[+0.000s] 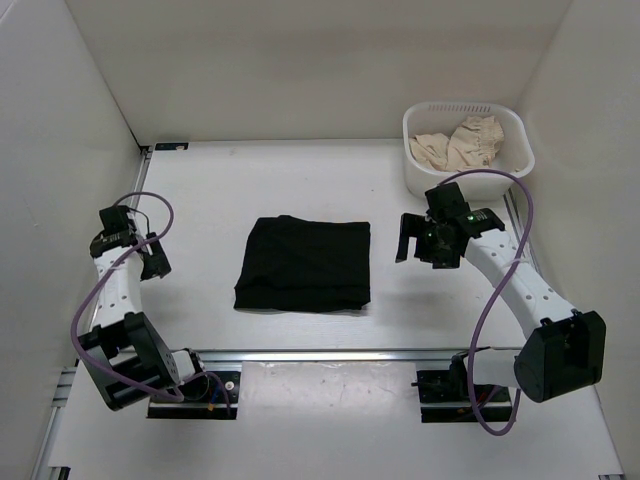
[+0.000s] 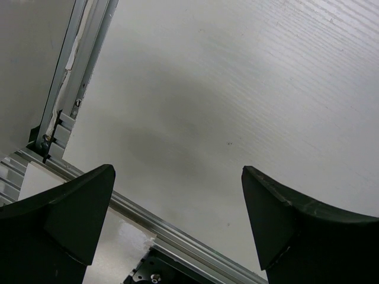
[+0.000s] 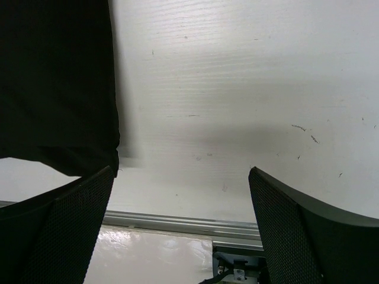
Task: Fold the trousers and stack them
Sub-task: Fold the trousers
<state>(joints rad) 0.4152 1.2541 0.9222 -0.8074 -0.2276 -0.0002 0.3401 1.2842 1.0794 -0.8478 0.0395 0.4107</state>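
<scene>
The black trousers (image 1: 304, 263) lie folded into a flat rectangle in the middle of the white table. Their right edge also shows in the right wrist view (image 3: 56, 83) at the upper left. My left gripper (image 1: 153, 260) is open and empty, raised above the table left of the trousers; in its wrist view (image 2: 177, 225) only bare table lies between the fingers. My right gripper (image 1: 412, 240) is open and empty, just right of the trousers, and in its wrist view (image 3: 180, 228) it holds nothing.
A white basket (image 1: 513, 148) with beige cloth (image 1: 458, 143) in it stands at the back right. White walls enclose the table on three sides. An aluminium rail (image 1: 340, 354) runs along the near edge, also seen in the wrist views (image 2: 195, 239) (image 3: 177, 223).
</scene>
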